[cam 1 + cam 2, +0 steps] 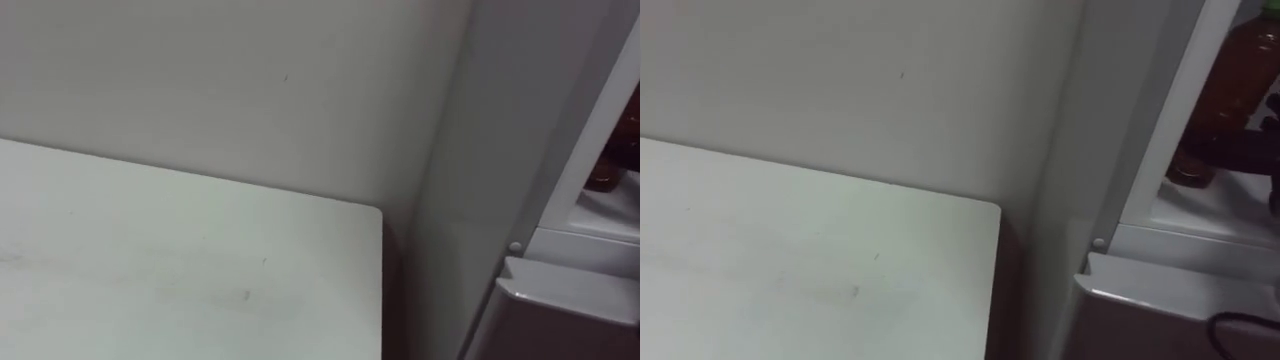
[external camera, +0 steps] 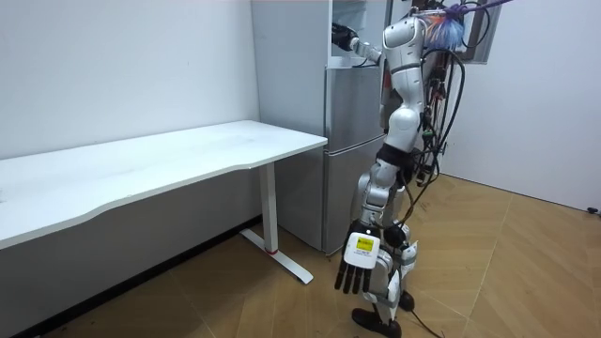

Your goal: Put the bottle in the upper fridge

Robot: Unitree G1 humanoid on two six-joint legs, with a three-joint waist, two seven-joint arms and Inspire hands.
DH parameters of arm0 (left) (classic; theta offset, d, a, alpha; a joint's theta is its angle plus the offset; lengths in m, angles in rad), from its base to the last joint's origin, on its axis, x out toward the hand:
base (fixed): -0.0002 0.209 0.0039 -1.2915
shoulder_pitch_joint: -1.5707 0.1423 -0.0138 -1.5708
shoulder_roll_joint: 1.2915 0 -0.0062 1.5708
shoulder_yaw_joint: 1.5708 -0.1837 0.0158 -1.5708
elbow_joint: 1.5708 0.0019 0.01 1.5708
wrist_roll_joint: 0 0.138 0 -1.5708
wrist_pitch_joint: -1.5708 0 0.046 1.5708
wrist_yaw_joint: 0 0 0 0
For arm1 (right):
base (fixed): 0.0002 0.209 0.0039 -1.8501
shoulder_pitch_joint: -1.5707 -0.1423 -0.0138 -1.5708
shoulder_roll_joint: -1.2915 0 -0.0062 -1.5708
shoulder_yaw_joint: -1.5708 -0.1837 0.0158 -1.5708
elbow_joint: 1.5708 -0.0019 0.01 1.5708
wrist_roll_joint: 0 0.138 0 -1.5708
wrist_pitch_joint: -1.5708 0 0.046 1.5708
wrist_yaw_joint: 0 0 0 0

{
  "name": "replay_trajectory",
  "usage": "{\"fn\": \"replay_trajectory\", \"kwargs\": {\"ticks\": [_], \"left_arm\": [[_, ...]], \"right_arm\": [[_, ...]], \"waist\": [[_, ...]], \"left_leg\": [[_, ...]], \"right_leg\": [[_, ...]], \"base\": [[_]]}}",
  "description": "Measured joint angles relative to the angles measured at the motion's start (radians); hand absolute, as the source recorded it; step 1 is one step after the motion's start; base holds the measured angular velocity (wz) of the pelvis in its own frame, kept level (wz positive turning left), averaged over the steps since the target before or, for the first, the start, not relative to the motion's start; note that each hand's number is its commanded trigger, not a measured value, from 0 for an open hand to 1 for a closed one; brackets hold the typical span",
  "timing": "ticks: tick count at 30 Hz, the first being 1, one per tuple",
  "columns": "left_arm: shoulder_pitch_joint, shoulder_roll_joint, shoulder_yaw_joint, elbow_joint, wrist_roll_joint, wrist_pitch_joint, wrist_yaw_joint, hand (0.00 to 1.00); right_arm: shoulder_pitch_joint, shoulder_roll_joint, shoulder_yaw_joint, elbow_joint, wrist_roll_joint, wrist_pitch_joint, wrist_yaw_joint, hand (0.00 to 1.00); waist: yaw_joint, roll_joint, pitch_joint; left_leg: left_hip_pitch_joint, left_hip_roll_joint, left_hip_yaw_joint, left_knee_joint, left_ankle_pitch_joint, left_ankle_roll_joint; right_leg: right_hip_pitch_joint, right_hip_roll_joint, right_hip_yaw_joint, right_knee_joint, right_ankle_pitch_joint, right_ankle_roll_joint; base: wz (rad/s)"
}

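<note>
An amber bottle stands upright on the white shelf inside the open upper fridge compartment; its base also shows in the left eye view. Dark fingers of my right hand are curled across the bottle's lower part. In the room view my right arm reaches forward at shoulder height, with the right hand inside the compartment. My left hand hangs straight down beside my leg, fingers straight and holding nothing. I stand upright close in front of the grey fridge.
A long white table stands against the wall just left of the fridge, its corner close to the fridge's side wall. The shut lower fridge door's top edge lies below the shelf. Open wooden floor spreads behind me.
</note>
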Motion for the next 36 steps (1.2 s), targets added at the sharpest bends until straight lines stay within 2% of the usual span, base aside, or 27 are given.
{"fn": "replay_trajectory", "kwargs": {"ticks": [3,8,15,17,21,25,28,32,36], "left_arm": [[-0.005,-0.005,-0.014,0.023,-0.008,-0.010,0.000,0.00],[-0.004,-0.033,-0.020,0.060,-0.008,-0.014,-0.001,0.00],[0.003,-0.036,-0.032,0.077,-0.008,-0.027,0.006,0.00],[0.001,-0.041,-0.033,0.076,-0.010,-0.033,0.015,0.00],[-0.004,-0.042,-0.030,0.078,-0.008,-0.036,0.017,0.00],[-0.017,-0.042,-0.035,0.116,-0.010,-0.058,0.018,0.00],[-0.014,-0.042,-0.063,0.116,-0.008,-0.063,0.017,0.00],[-0.016,-0.044,-0.073,0.116,-0.008,-0.087,0.014,0.00],[-0.018,-0.045,-0.073,0.116,-0.013,-0.115,0.012,0.00]], "right_arm": [[0.028,0.011,0.000,-0.056,-0.047,-0.012,-0.047,0.00],[0.092,0.069,-0.017,-0.206,-0.088,-0.018,-0.127,0.00],[0.139,0.096,-0.029,-0.371,-0.125,-0.040,-0.183,0.00],[0.152,0.127,-0.038,-0.434,-0.161,-0.042,-0.186,0.00],[0.200,0.150,-0.039,-0.522,-0.207,-0.066,-0.170,0.00],[0.218,0.189,-0.038,-0.569,-0.361,-0.103,-0.152,0.00],[0.233,0.192,-0.036,-0.609,-0.405,-0.111,-0.140,0.00],[0.322,0.206,-0.036,-0.670,-0.455,-0.164,-0.095,0.00],[0.387,0.240,-0.038,-0.685,-0.440,-0.181,-0.064,0.00]], "waist": [[-0.003,0.003,0.0000],[-0.004,0.004,-0.0033],[-0.005,0.001,-0.0052],[-0.005,0.002,-0.0047],[-0.009,0.008,-0.0028],[-0.016,0.010,-0.0039],[-0.029,0.009,-0.0049],[-0.029,0.009,-0.0069],[-0.037,0.009,-0.0088]], "left_leg": [[0.002,0.001,0.003,-0.002,0.000,0.000],[0.011,0.003,0.025,-0.006,0.000,0.000],[0.014,0.002,0.032,-0.006,0.000,0.000],[0.020,0.003,0.033,-0.006,0.000,0.000],[0.014,0.003,0.033,-0.006,-0.001,0.001],[0.010,0.003,0.038,-0.005,-0.001,0.001],[0.009,0.003,0.039,-0.003,-0.001,0.001],[0.011,0.007,0.059,-0.004,-0.002,0.000],[0.016,0.009,0.071,-0.006,-0.005,0.000]], "right_leg": [[-0.002,0.000,0.002,0.000,0.000,0.000],[-0.002,0.002,0.026,0.000,0.000,0.000],[-0.002,0.001,0.031,0.001,0.000,0.000],[0.002,0.002,0.031,0.001,0.000,0.000],[-0.002,0.001,0.032,0.001,0.000,0.000],[-0.008,0.002,0.049,0.003,0.000,0.000],[-0.010,0.002,0.049,0.003,0.000,0.000],[-0.015,0.005,0.055,0.003,0.000,-0.001],[-0.016,0.005,0.062,0.004,0.001,-0.001]], "base": [[-0.06],[-0.11],[-0.03],[0.00],[0.00],[-0.06],[-0.01],[-0.12],[-0.10]]}}
